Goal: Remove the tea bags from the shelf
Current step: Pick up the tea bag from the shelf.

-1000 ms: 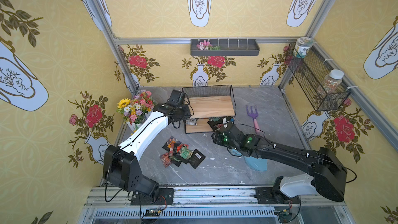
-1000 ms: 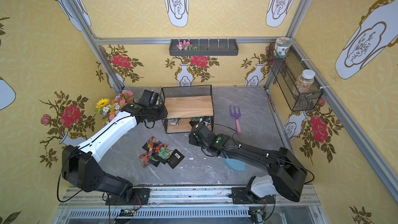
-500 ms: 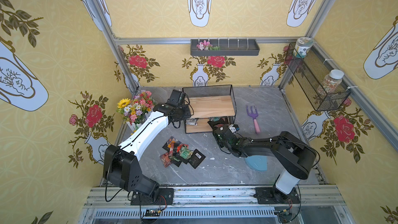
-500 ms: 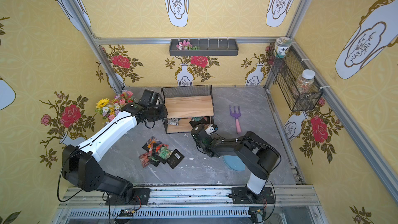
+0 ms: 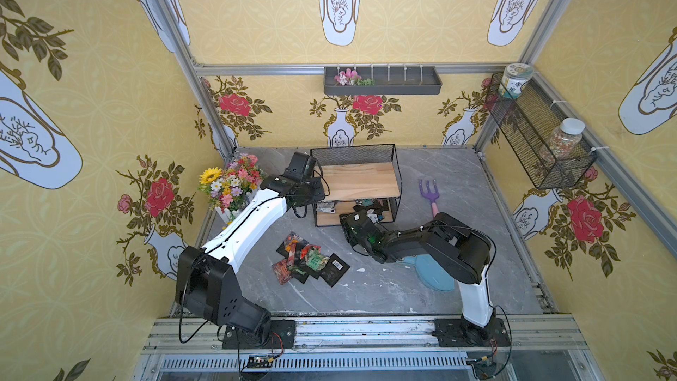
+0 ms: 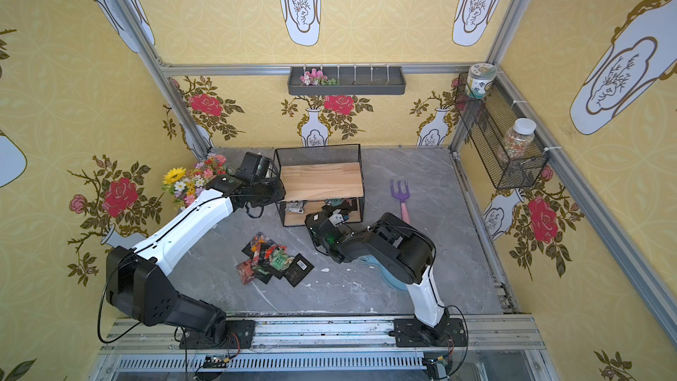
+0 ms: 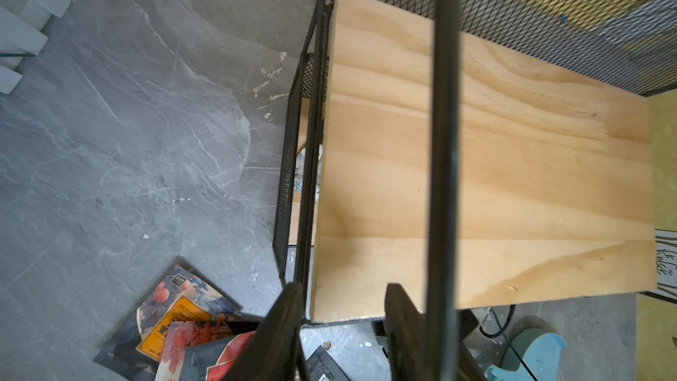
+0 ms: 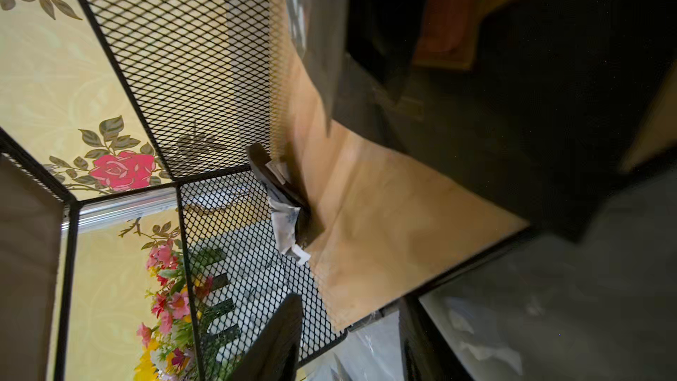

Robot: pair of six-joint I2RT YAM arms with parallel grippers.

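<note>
The shelf [image 5: 361, 181] stands at the back middle, and its top board [image 7: 513, 177] is bare. On its lower board lie a whitish tea bag [image 5: 326, 208] at the left and dark tea bags [image 5: 370, 204] at the right. Several more tea bags [image 5: 307, 258] lie in a pile on the floor in front. My left gripper [image 5: 315, 188] hangs over the shelf's top left corner, open [image 7: 344, 309]. My right gripper [image 5: 362, 215] sits at the front of the lower tier, open [image 8: 348, 339] and empty. The whitish tea bag [image 8: 285, 221] leans in the far mesh corner.
A flower bouquet [image 5: 230, 185] stands left of the shelf, close behind my left arm. A purple garden fork [image 5: 430, 192] lies right of the shelf. A light blue scoop [image 5: 436, 273] lies under my right arm. A mesh basket with jars [image 5: 538, 141] hangs on the right wall.
My right arm has folded up, its elbow drawn in from the right, while its gripper stays at the front of the lower tier. The left arm has not moved.
</note>
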